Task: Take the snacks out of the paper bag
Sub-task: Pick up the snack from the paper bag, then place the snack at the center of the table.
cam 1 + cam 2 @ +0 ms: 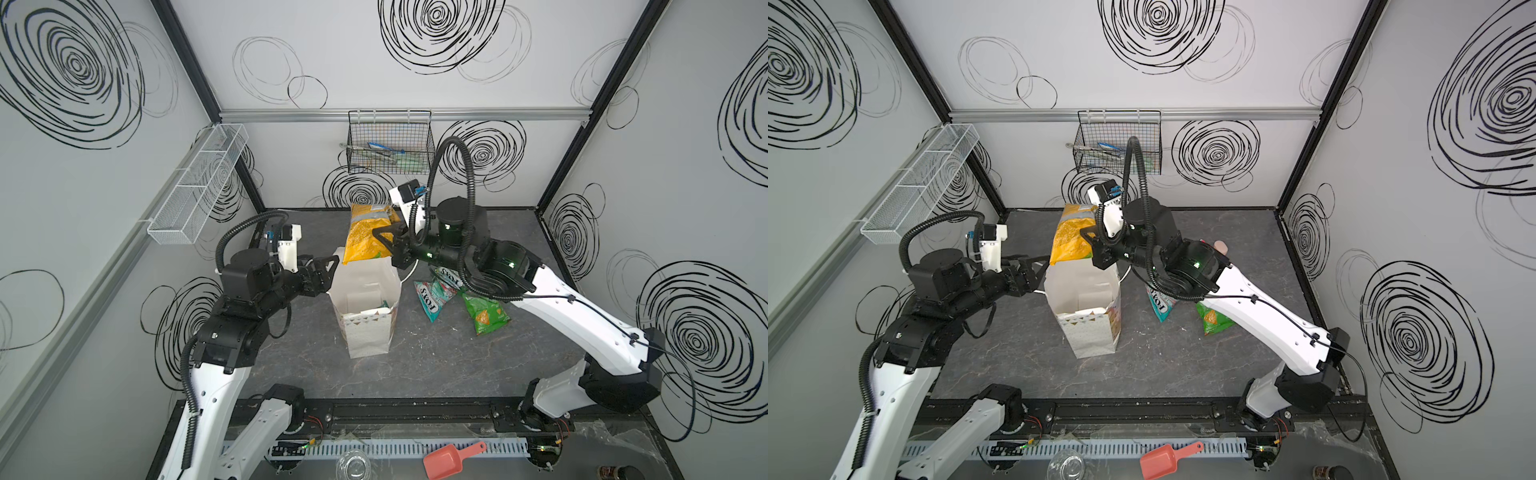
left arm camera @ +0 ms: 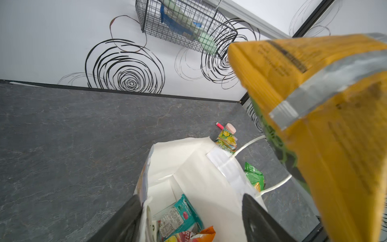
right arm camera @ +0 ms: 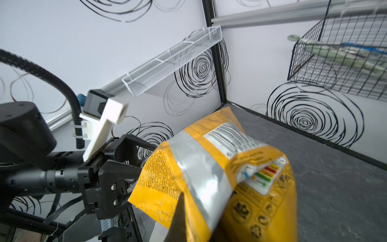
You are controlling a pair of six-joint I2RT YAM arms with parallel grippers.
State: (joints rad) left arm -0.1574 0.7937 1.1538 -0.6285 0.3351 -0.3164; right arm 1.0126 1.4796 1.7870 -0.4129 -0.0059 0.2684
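Jaws of the right gripper [image 1: 381,242] pinch the yellow-orange crinkly foil packet [image 1: 360,243] above the tall white paper bag [image 1: 370,338], seemingly to carry it out. Left gripper [image 1: 329,270] jaws stand open beside its rim.

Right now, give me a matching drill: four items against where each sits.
Items:
1. yellow packet
2. green packet
3. teal-white packet
4. black basket

Places:
A. inside the bag
B. lying on the table beside the bag
C. gripped in the right tool, above the bag
D. hung on the back wall

Pairs: 1-C, 2-B, 3-A, 4-D
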